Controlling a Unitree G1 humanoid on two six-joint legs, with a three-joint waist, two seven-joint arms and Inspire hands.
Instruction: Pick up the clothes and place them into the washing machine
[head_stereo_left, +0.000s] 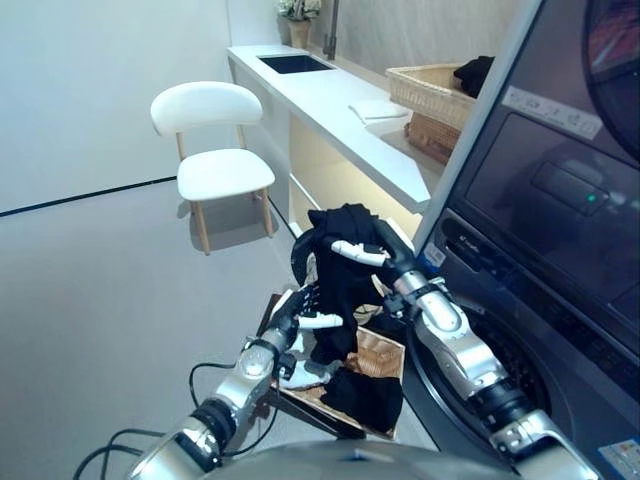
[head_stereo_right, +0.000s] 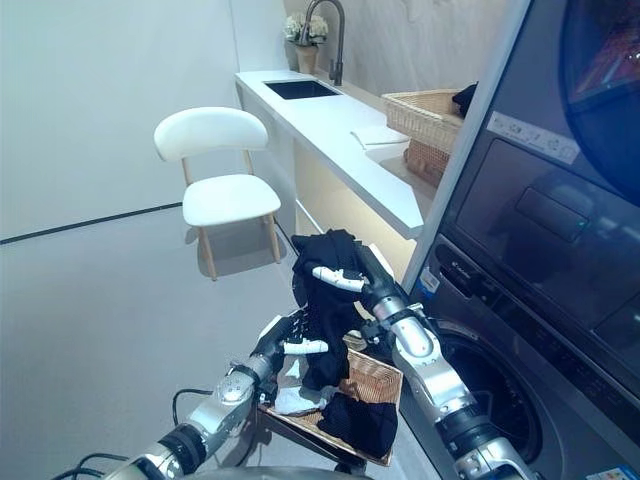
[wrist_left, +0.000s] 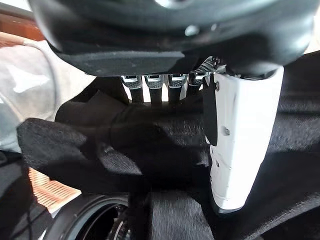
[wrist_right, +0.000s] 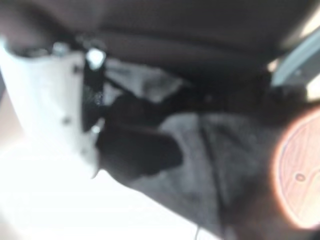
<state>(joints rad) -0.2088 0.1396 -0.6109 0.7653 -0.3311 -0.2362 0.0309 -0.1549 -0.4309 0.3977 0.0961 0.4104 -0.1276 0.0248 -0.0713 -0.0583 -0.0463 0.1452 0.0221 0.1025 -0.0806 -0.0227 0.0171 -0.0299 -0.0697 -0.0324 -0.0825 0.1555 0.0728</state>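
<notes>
A black garment (head_stereo_left: 342, 228) hangs lifted above a low basket (head_stereo_left: 312, 411) on the floor in front of the washing machine (head_stereo_left: 560, 200). My right hand (head_stereo_left: 388, 260) is shut on the garment's top, its white-covered thumb (wrist_right: 55, 100) pressed into the cloth. My left hand (head_stereo_left: 301, 304) is open at the hanging lower part from the left, with the thumb (wrist_left: 235, 145) against the black fabric. The basket still holds a white cloth (head_stereo_left: 299, 376) and another black cloth (head_stereo_left: 366, 396). The machine's round drum opening (head_stereo_right: 492, 388) lies just right of my right arm.
A white chair (head_stereo_left: 212, 150) stands on the grey floor to the left. A white counter (head_stereo_left: 340, 110) with a sink (head_stereo_left: 294, 63) runs along the back, carrying a folded white cloth (head_stereo_left: 378, 110) and a wicker basket (head_stereo_left: 432, 92) with dark clothing.
</notes>
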